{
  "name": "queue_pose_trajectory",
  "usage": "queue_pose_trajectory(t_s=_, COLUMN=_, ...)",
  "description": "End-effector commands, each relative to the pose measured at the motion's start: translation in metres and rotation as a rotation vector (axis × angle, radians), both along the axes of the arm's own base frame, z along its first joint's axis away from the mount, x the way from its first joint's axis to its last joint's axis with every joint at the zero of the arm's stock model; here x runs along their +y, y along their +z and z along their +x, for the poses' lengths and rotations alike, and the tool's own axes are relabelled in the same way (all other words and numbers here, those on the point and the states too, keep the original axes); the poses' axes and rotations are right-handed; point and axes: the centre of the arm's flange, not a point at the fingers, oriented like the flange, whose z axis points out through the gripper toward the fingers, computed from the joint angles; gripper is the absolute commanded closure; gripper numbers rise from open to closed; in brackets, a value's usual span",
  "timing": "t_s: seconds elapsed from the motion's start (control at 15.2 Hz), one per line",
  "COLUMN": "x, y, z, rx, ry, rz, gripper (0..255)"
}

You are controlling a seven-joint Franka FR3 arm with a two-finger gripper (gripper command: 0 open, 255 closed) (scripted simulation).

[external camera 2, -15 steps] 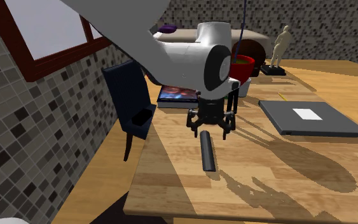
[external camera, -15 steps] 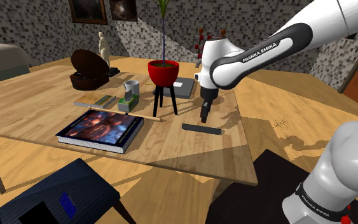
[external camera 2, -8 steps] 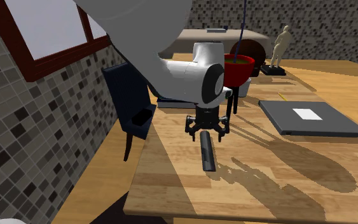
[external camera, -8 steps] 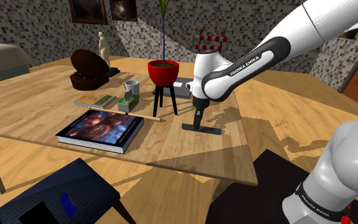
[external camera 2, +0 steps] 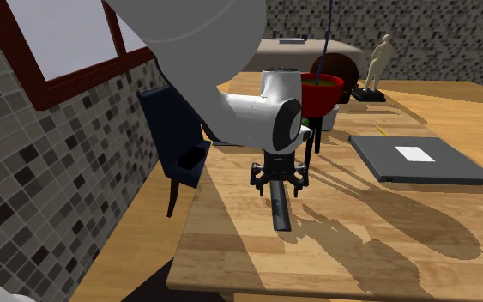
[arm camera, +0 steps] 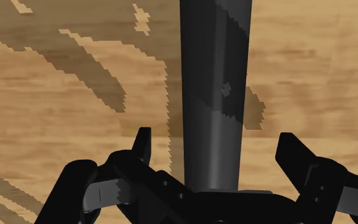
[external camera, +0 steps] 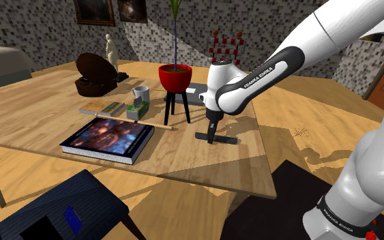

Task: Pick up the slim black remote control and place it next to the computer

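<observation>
- Fingers (arm camera: 144, 145) of your black gripper (arm camera: 217, 151) stand wide apart, one on each side of the remote (arm camera: 212, 95). You can see a strip of wood between each finger and the remote, so nothing is held.
- Your gripper (external camera 2: 277, 182) points straight down, very low over one end of the slim black remote (external camera 2: 279, 210). The rest of the remote runs away from the hand.
- You can see the remote (external camera: 226, 139) lying flat on the wooden table (external camera: 33, 102), not far from the table's edge.
- Look a little to the shoulder view's left of your gripper (external camera: 211, 133). A red pot (external camera: 175, 76) sits there on a small black stool (external camera: 176, 106), with a tall thin plant in it.
- Your computer (external camera 2: 419, 160) is a shut, dark grey laptop lying flat on the table. It is well apart from the remote, on the second exterior view's right.
- Farther to the shoulder view's left, a big book (external camera: 108, 138) with a bright cover lies flat. A grey cup (external camera: 140, 92) stands behind it.
- At the far end of the table you can find a round brown box (external camera: 93, 73) and a small pale statue (external camera: 110, 49).
</observation>
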Motion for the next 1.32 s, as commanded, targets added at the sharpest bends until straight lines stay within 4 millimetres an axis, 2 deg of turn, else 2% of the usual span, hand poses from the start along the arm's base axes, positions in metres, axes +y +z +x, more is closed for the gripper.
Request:
queue_pose_trajectory(t_s=0.0, x=0.000, y=0.000, z=0.000, rx=0.000, ry=0.000, rz=0.000, gripper=0)
queue_pose_trajectory(t_s=0.13, x=0.000, y=0.000, z=0.000, rx=0.000, ry=0.000, rz=0.000, gripper=0)
queue_pose_trajectory(t_s=0.2, x=0.000, y=0.000, z=0.000, rx=0.000, ry=0.000, rz=0.000, gripper=255)
queue_pose_trajectory(t_s=0.79, x=0.000, y=0.000, z=0.000, rx=0.000, ry=0.000, rz=0.000, gripper=255)
queue_pose_trajectory(t_s=1.25, x=0.000, y=0.037, z=0.000, rx=0.000, ry=0.000, rz=0.000, gripper=255)
